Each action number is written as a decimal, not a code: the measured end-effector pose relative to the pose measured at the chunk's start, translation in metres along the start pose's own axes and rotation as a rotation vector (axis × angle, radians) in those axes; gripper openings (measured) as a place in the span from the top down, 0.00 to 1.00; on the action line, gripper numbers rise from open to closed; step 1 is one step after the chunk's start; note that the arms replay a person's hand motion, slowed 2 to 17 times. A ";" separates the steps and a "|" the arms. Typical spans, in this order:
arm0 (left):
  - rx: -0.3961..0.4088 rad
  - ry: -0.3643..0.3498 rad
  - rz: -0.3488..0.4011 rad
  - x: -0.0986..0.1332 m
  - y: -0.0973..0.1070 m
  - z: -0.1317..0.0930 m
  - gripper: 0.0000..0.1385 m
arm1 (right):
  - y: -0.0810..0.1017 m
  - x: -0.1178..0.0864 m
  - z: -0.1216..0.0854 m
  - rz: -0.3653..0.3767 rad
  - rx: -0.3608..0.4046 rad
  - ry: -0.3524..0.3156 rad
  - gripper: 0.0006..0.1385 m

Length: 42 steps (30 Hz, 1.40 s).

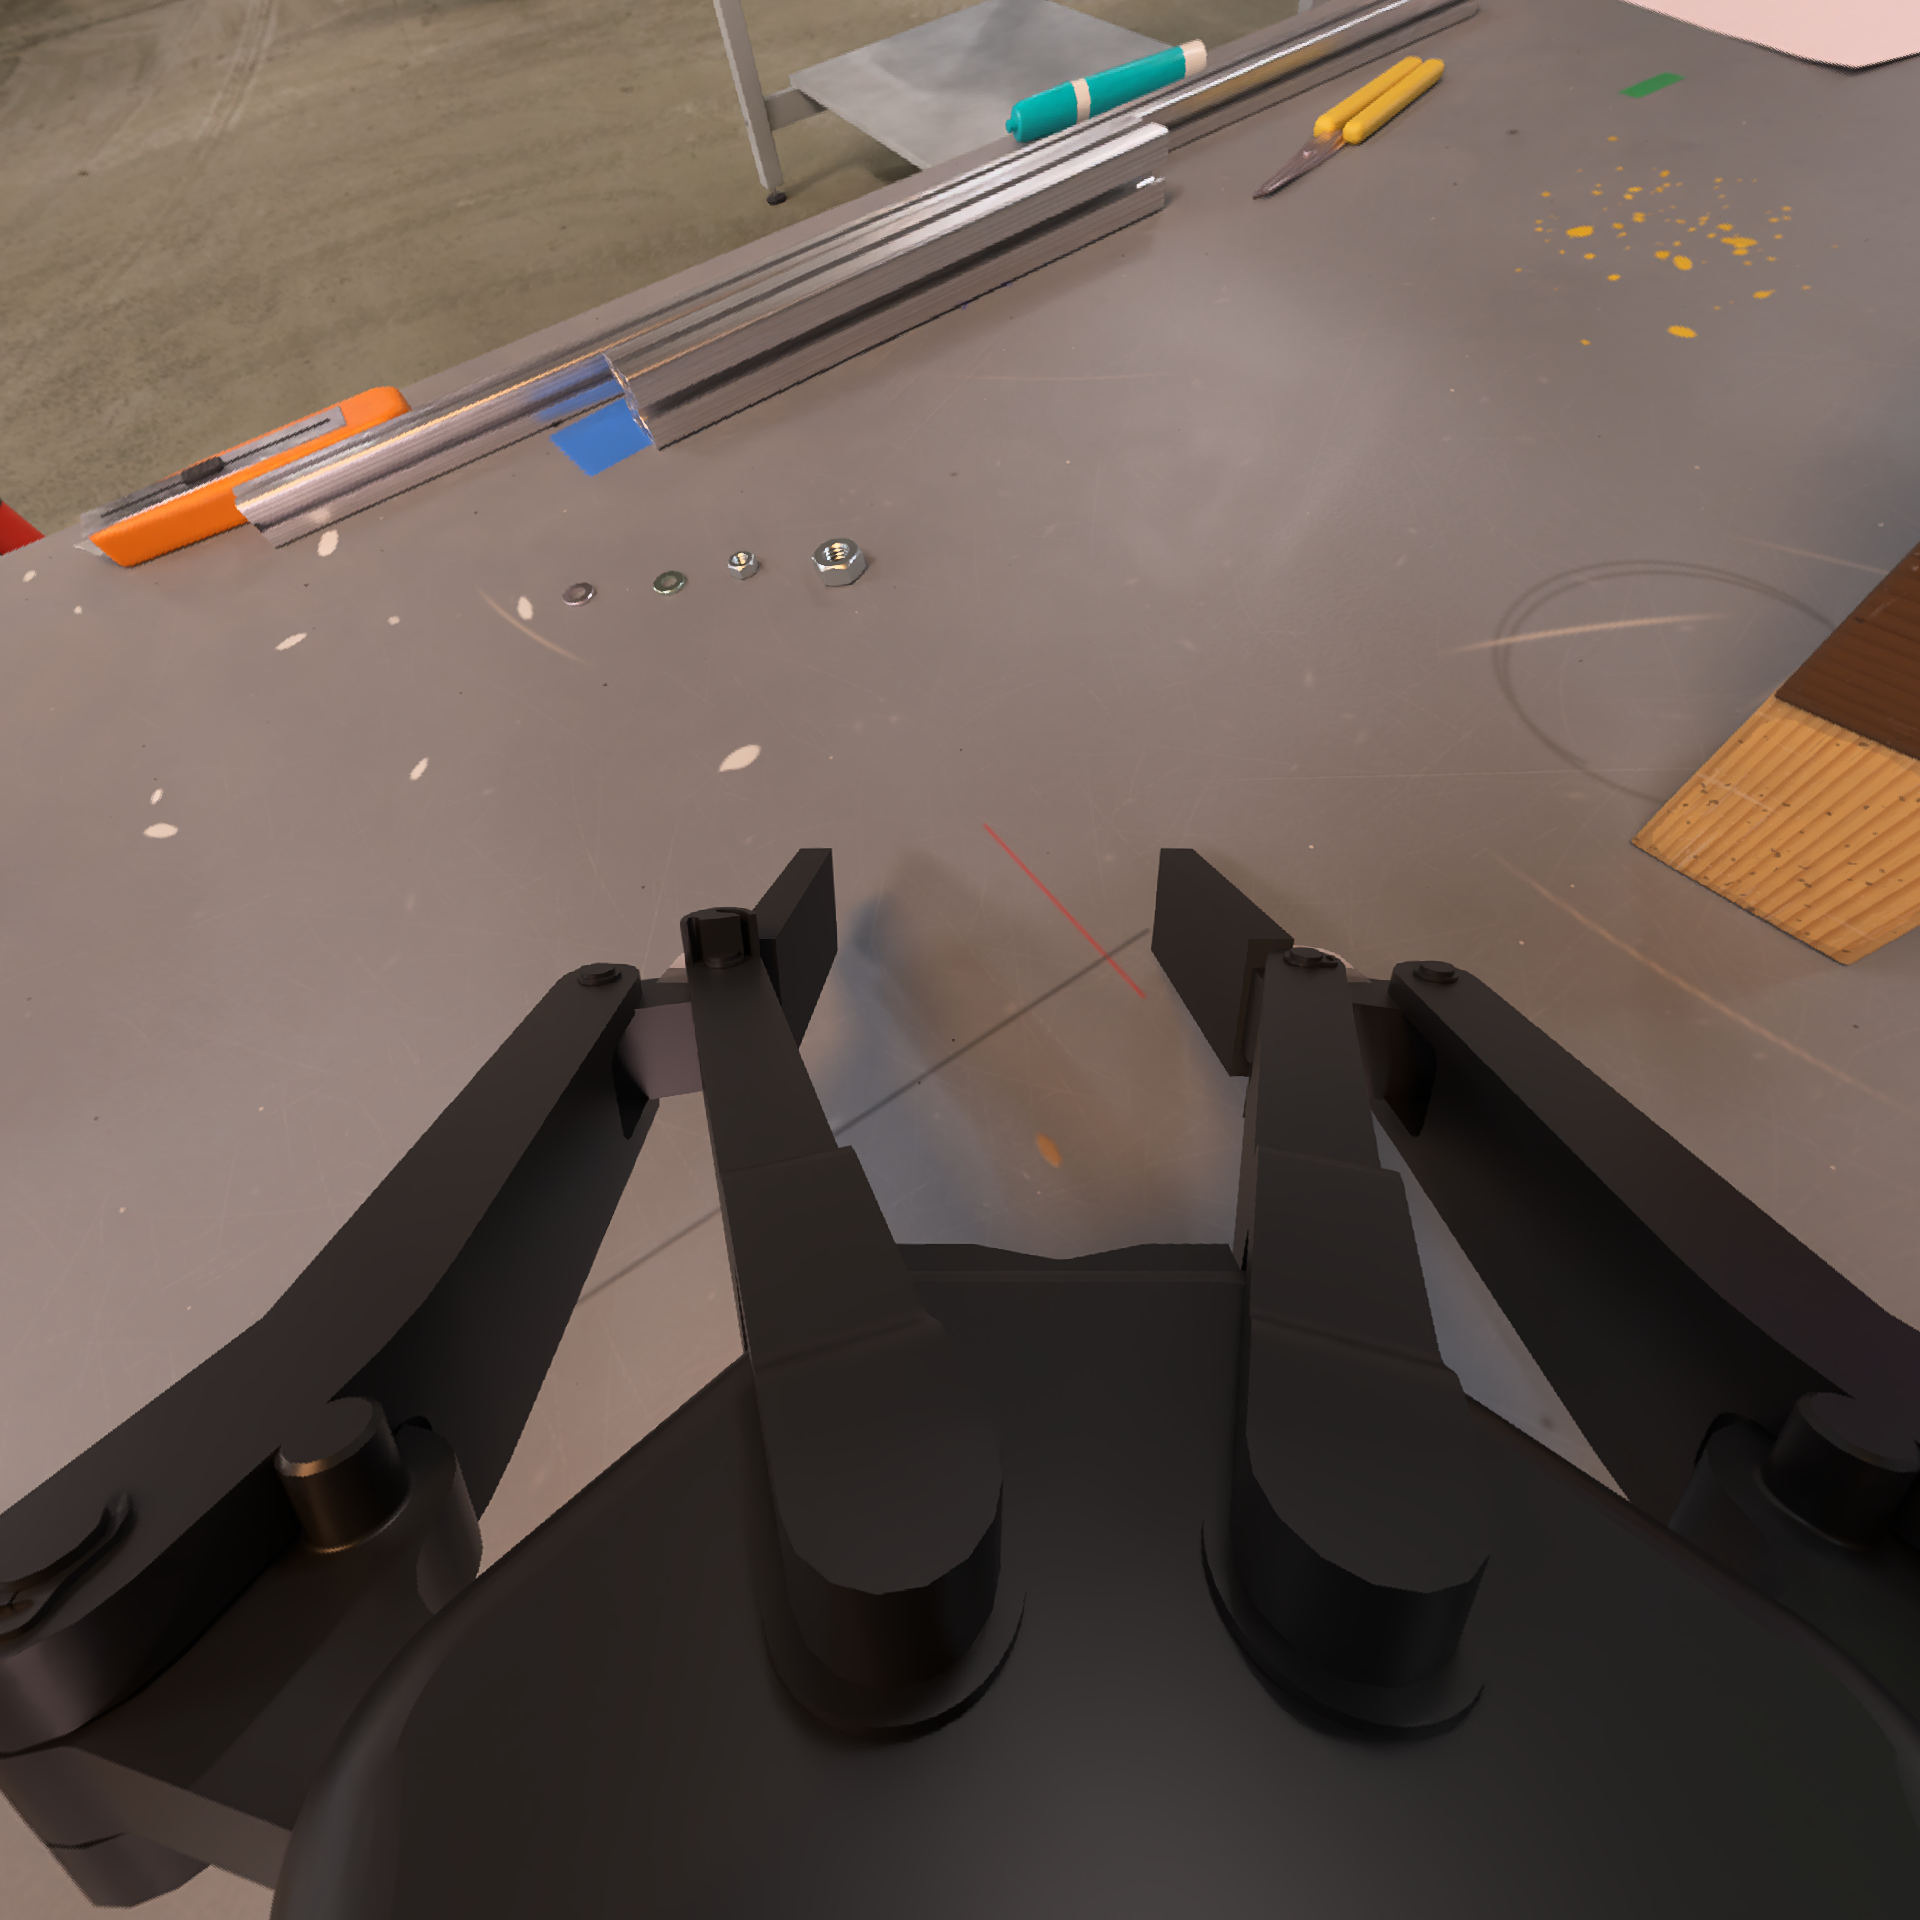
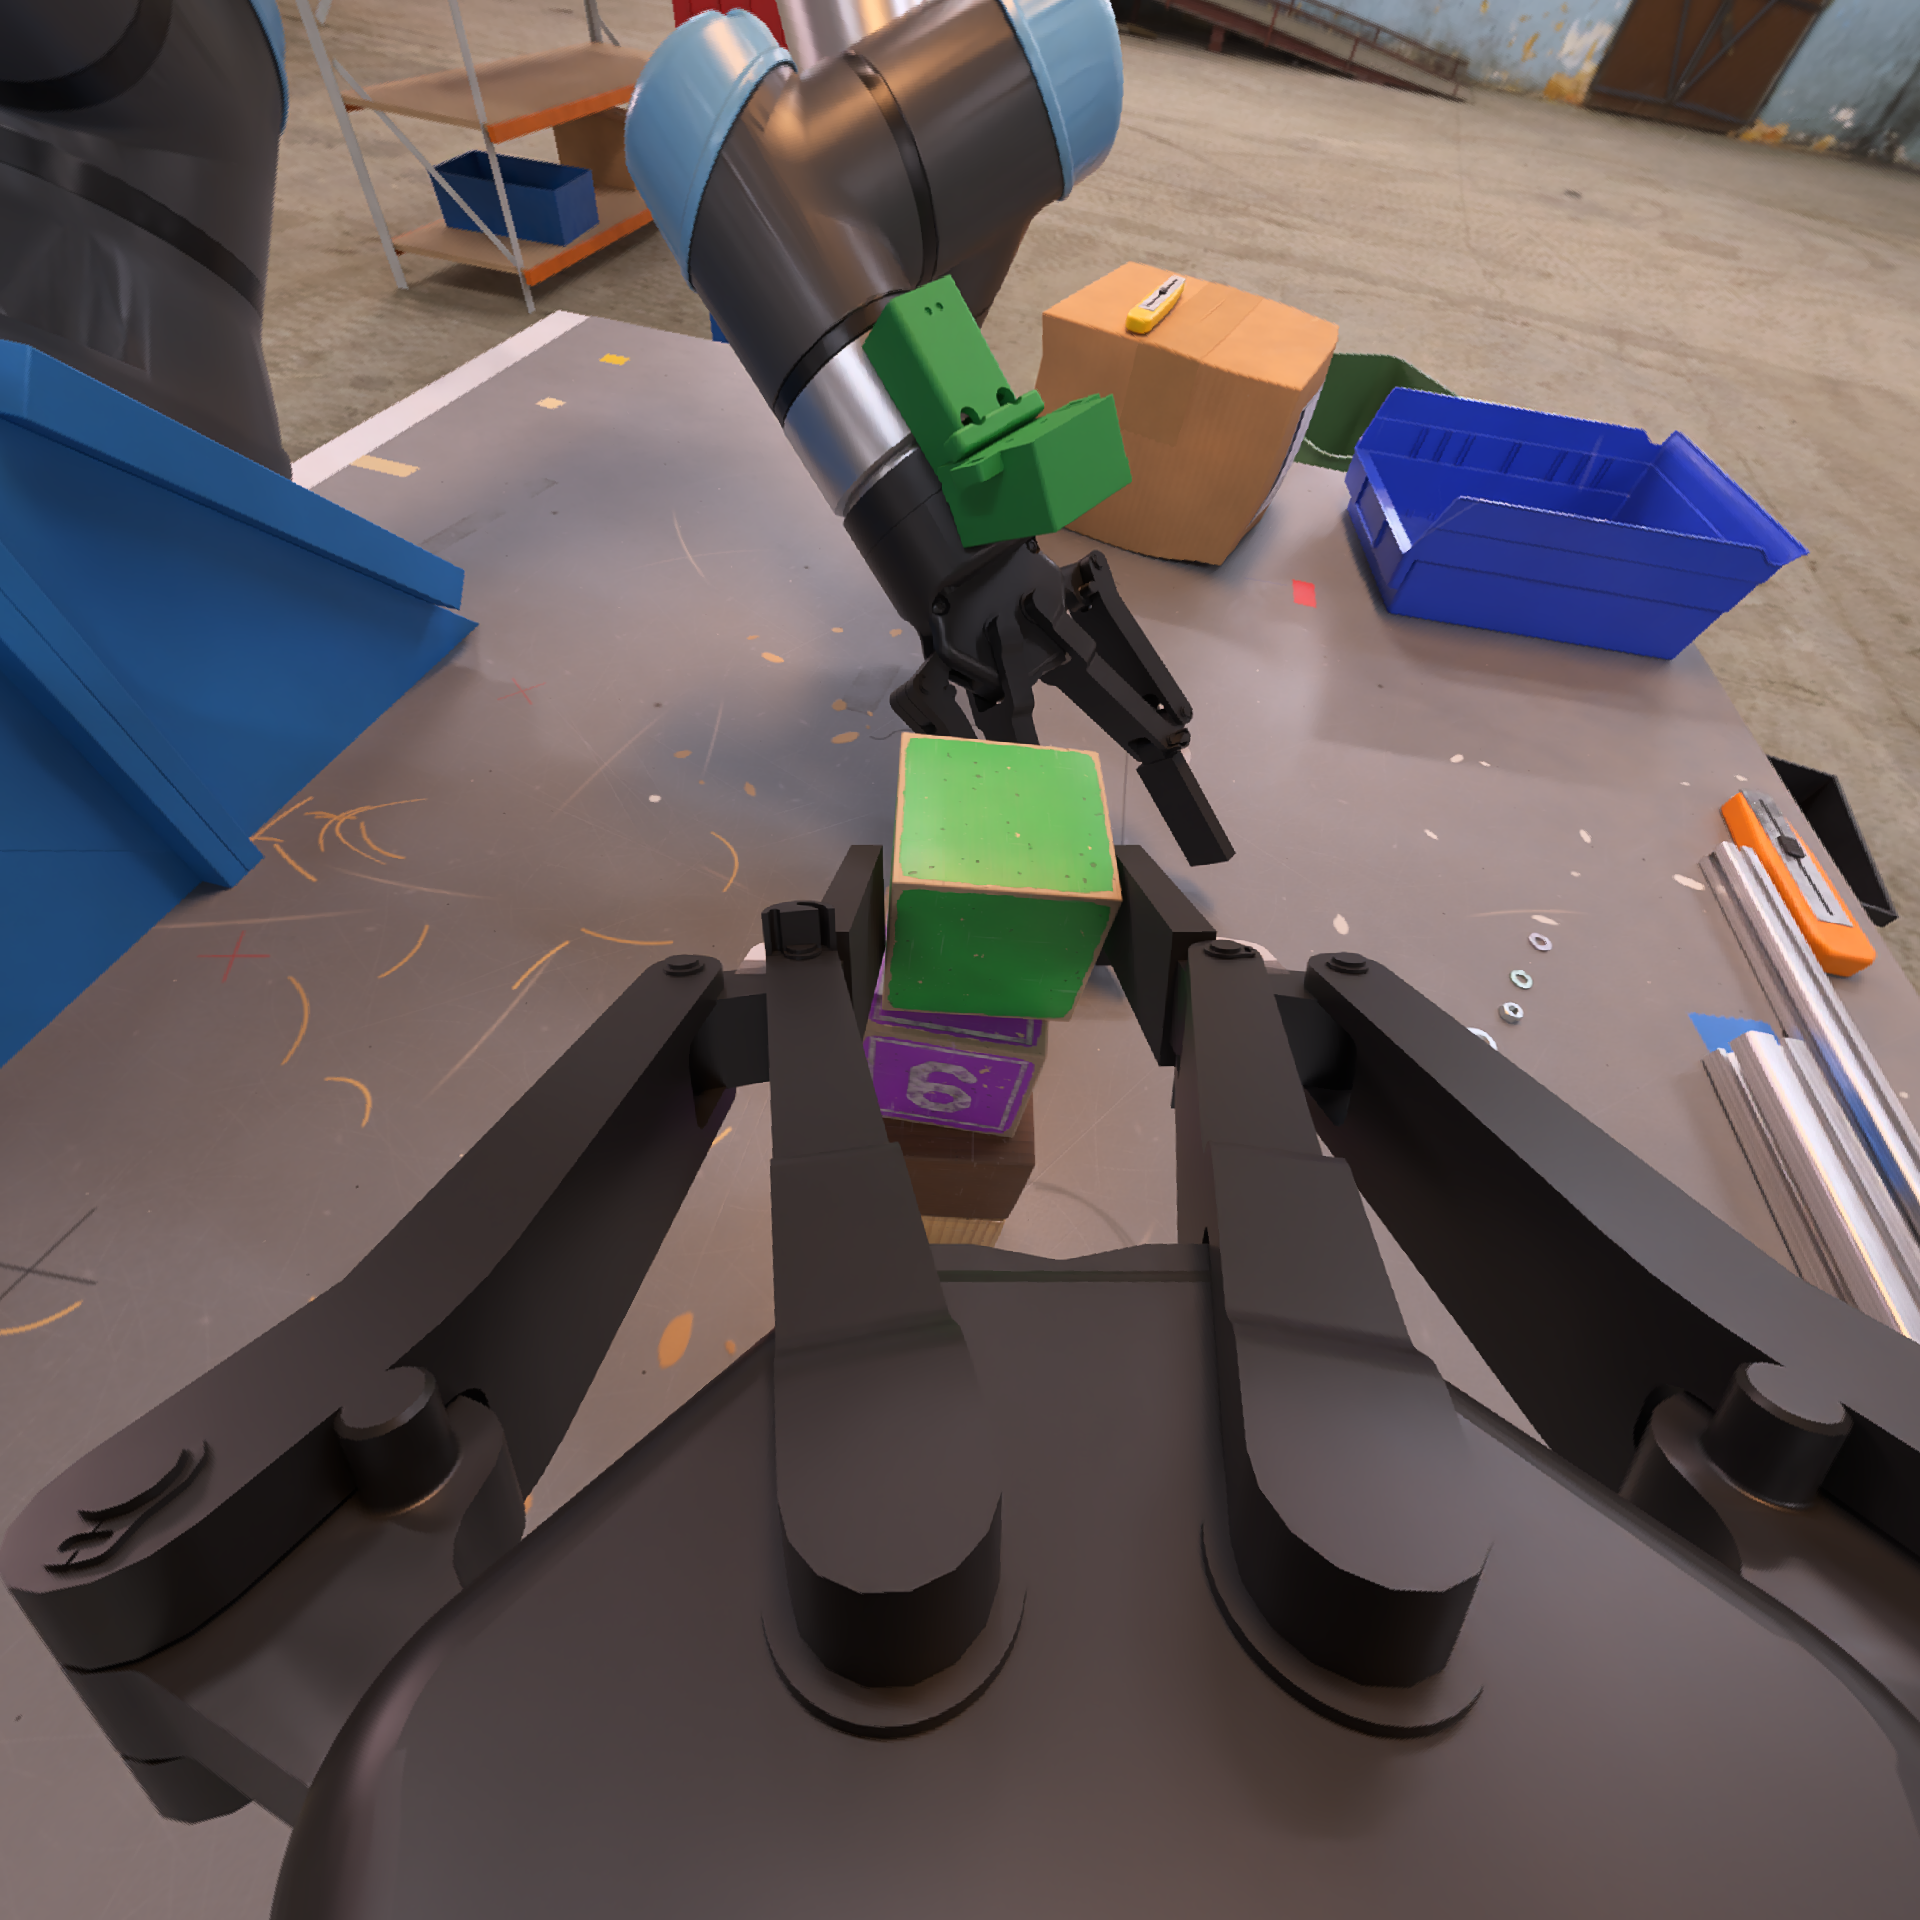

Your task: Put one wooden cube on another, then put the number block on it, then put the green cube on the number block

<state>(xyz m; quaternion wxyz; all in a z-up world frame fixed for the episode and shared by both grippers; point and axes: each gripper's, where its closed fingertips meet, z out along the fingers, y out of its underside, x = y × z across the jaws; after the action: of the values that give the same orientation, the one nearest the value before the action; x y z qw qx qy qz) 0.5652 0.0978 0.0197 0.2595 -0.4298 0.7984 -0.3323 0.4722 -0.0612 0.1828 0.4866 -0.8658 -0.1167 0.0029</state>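
Note:
In the right wrist view my right gripper point(image 2: 1003, 925) is shut on the green cube point(image 2: 1003, 883), one pad against each side. The cube is held above the purple number block point(image 2: 951, 1086). Under that is a dark wooden cube point(image 2: 971, 1169), and under that a light wooden cube point(image 2: 961, 1231). The two wooden cubes also show at the right edge of the left wrist view, dark point(image 1: 1860, 665) over light point(image 1: 1787, 831). My left gripper point(image 1: 997, 935) is open and empty, low over the bare table; one of its fingers point(image 2: 1184, 821) shows just behind the stack.
Aluminium rails point(image 1: 894, 270) and an orange utility knife point(image 1: 249, 478) lie along the table edge, with nuts and washers point(image 1: 836, 561) nearby. A cardboard box point(image 2: 1184, 416) and a blue bin point(image 2: 1558, 520) stand at the back. A big blue tray point(image 2: 156, 644) is at the left.

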 end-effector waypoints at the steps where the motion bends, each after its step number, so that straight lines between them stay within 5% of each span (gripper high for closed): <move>1: 0.000 0.000 0.000 0.000 0.000 0.000 0.41 | 0.001 0.000 0.000 0.001 0.000 0.003 0.58; 17: -0.001 0.000 -0.001 0.000 0.000 0.000 0.41 | -0.003 0.006 -0.010 0.030 0.078 0.067 0.45; 29: 0.002 -0.001 -0.005 -0.002 0.000 -0.001 0.41 | -0.002 0.006 -0.034 0.067 0.231 0.142 0.43; 42: 0.006 0.002 -0.006 -0.001 -0.001 -0.001 0.41 | 0.034 0.006 -0.060 0.142 0.353 0.246 0.52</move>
<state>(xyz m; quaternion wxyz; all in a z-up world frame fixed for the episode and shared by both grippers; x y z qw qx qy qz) 0.5654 0.0990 0.0212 0.2588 -0.4311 0.7965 -0.3358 0.4917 -0.1275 0.1861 0.6396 -0.7671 0.0072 -0.0483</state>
